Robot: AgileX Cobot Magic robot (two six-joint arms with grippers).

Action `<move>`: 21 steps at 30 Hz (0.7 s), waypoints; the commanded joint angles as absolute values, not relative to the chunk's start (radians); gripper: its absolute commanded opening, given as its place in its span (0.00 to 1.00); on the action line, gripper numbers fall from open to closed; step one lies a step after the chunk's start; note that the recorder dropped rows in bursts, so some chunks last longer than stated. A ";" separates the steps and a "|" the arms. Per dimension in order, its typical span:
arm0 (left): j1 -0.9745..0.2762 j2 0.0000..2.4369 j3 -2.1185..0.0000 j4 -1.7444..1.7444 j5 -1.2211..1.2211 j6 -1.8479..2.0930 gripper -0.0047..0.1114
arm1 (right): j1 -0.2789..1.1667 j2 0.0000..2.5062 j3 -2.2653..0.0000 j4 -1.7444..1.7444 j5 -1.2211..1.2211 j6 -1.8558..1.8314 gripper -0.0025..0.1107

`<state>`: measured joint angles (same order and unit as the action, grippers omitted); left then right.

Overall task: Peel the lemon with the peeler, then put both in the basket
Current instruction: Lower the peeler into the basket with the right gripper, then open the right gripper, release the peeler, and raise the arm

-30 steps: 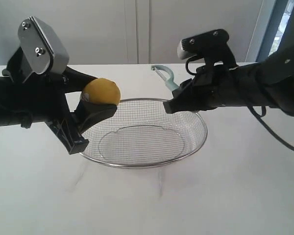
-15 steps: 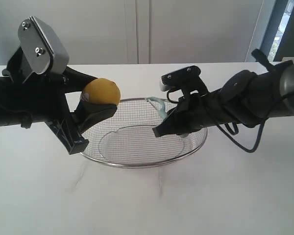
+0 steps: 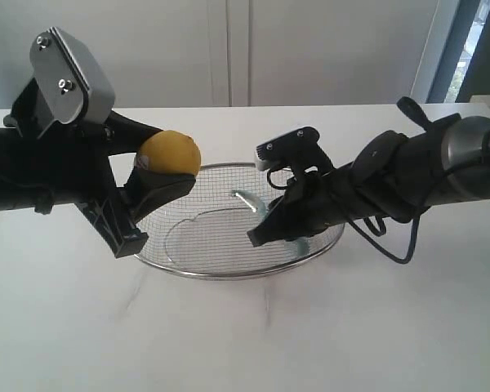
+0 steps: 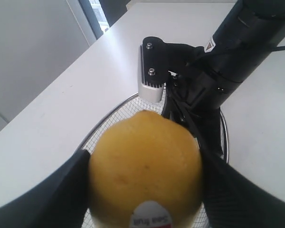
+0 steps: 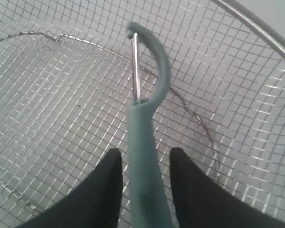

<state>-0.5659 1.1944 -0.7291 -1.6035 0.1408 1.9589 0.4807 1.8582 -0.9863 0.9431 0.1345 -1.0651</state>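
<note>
In the exterior view, I am clamping my left gripper point(image 3: 165, 160) on the lemon point(image 3: 173, 150), one finger under it and one behind it. I am holding it in the air just beside the left rim of the basket point(image 3: 229, 275), above the rim's level. My right gripper point(image 3: 260, 234) is reaching down into the basket, and the peeler point(image 3: 247, 199) is sticking out of it with its curved head pointing over the mesh floor. The basket is sitting on a plain white table point(image 3: 367, 335). Pale wall panels are standing behind it, and a dark window frame is showing at the right edge.

In the left wrist view, the lemon point(image 4: 145, 161) is filling the gap between my black fingers point(image 4: 57, 199), with its red-and-white sticker point(image 4: 152, 221) facing the camera. Beyond it the basket rim point(image 4: 104, 124) is curving across the white tabletop, and my right arm point(image 4: 247, 42) is leaning in over it.

In the right wrist view, my right fingers point(image 5: 103, 190) are opening around the teal handle of the peeler point(image 5: 143, 128), which is running straight out between them. The metal blade is lying over the wire mesh point(image 5: 52, 95); I cannot tell whether it is touching.
</note>
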 commanded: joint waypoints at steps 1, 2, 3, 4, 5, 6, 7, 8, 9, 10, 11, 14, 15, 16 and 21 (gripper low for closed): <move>-0.570 1.186 -0.729 -1.618 0.161 1.992 0.04 | 0.481 1.857 -0.993 0.950 0.173 -1.070 0.36; -0.570 1.186 -0.729 -1.618 0.163 1.992 0.04 | 0.481 1.857 -0.993 0.950 0.179 -1.070 0.37; -0.570 1.186 -0.729 -1.618 0.166 1.992 0.04 | 0.481 1.857 -0.993 0.952 0.185 -1.070 0.37; -0.570 1.186 -0.729 -1.618 0.169 1.992 0.04 | 0.481 1.857 -0.993 0.955 0.192 -1.070 0.37; -0.570 1.186 -0.729 -1.618 0.171 1.992 0.04 | 0.481 1.857 -0.993 0.962 0.197 -1.070 0.37; -0.570 1.186 -0.729 -1.618 0.173 1.992 0.04 | 0.481 1.857 -0.993 0.969 0.205 -1.070 0.37; -0.570 1.186 -0.729 -1.618 0.176 1.992 0.04 | 0.481 1.857 -0.993 0.971 0.214 -1.070 0.37; -0.570 1.186 -0.729 -1.618 0.176 1.992 0.04 | 0.481 1.857 -0.993 0.971 0.223 -1.070 0.37; -0.570 1.186 -0.729 -1.618 0.176 1.992 0.04 | 0.481 1.857 -0.993 0.973 0.232 -1.070 0.37; -0.570 1.186 -0.729 -1.618 0.176 1.992 0.04 | 0.481 1.857 -0.993 0.973 0.236 -1.070 0.37; -0.570 1.186 -0.729 -1.618 0.176 1.992 0.04 | 0.481 1.855 -0.994 0.973 0.241 -1.070 0.37; -0.570 1.186 -0.729 -1.618 0.176 1.992 0.04 | 0.481 1.837 -1.006 0.968 0.253 -1.070 0.37; -0.570 1.186 -0.729 -1.618 0.176 1.992 0.04 | 0.481 1.828 -1.010 0.968 0.257 -1.070 0.37; -0.570 1.186 -0.729 -1.618 0.176 1.992 0.04 | 0.481 1.813 -1.015 0.964 0.261 -1.070 0.37; -0.570 1.186 -0.729 -1.618 0.176 1.992 0.04 | 0.477 1.739 -1.017 0.930 0.298 -1.070 0.27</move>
